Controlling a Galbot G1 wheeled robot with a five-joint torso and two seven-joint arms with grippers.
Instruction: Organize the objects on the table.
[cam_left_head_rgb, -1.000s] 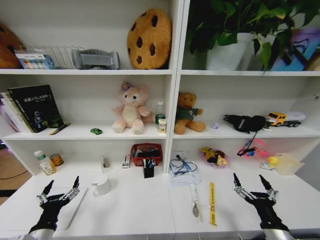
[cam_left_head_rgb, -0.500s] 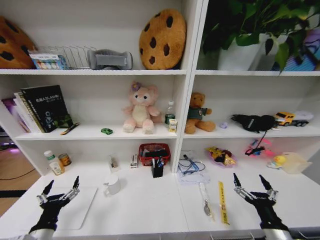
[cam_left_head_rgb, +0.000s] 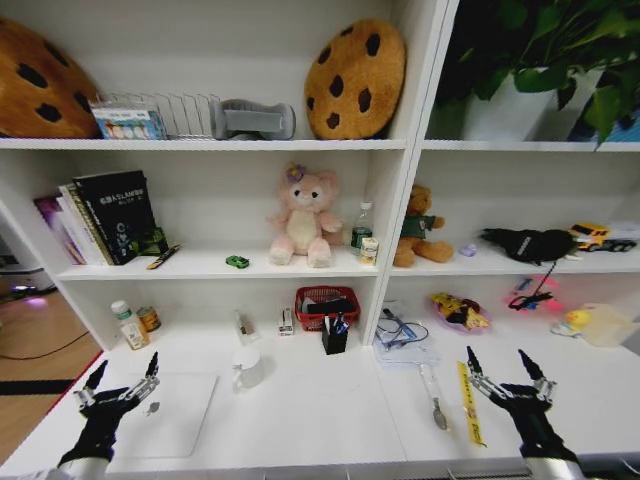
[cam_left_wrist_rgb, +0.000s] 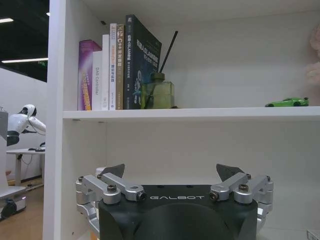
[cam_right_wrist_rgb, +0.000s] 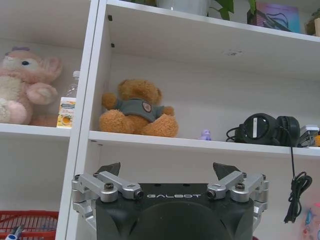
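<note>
My left hand (cam_left_head_rgb: 122, 379) hovers over the near left of the tabletop (cam_left_head_rgb: 300, 410), fingers spread and grasping nothing, well above the silver laptop (cam_left_head_rgb: 170, 415) lying flat there. My right hand (cam_left_head_rgb: 506, 374) hangs at the near right, also released and empty. At about ten o'clock from it a yellow strip (cam_left_head_rgb: 469, 402) and a spoon (cam_left_head_rgb: 433, 398) lie side by side. The black pen holder (cam_left_head_rgb: 334, 336) stands mid-tabletop with a blue pen (cam_left_head_rgb: 339, 322) in it, in front of the red basket (cam_left_head_rgb: 325, 303). The white mug (cam_left_head_rgb: 247, 368) sits at the laptop's two o'clock. The green toy car (cam_left_head_rgb: 237, 262) rests on the shelf beside the pink plush bear (cam_left_head_rgb: 303, 216).
</note>
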